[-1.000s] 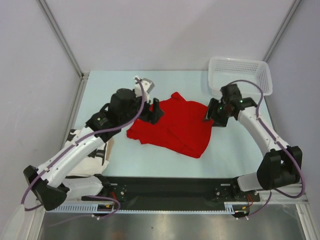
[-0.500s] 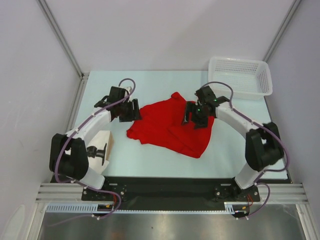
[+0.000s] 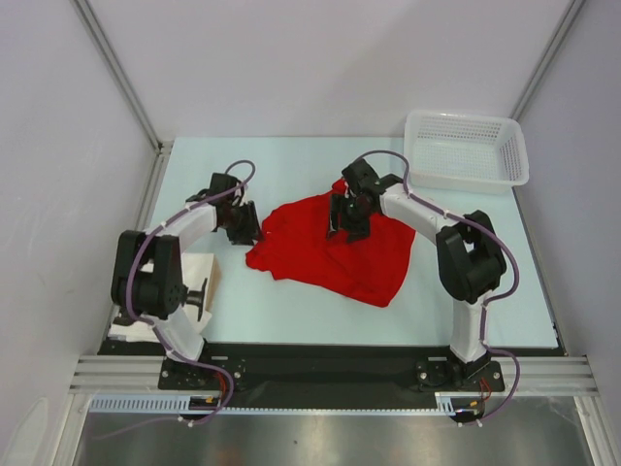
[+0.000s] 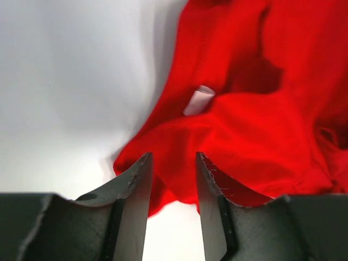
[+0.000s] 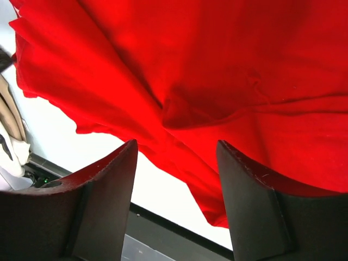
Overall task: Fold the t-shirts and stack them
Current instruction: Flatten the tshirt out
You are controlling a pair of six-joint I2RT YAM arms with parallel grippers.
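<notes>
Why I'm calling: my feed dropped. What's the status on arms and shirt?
Left fingers open at left edge of t-shirt. Right fingers open over its middle. It lies rumpled, unfolded. White basket off at far right, nothing blocking.

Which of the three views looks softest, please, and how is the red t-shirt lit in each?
Left wrist view: softest, the red t-shirt and table blurred, a grey shadow beside the cloth's left edge; right wrist view: folds crisper, the red heavily saturated; top external view: sharp, evenly lit, only faint shadows.
</notes>
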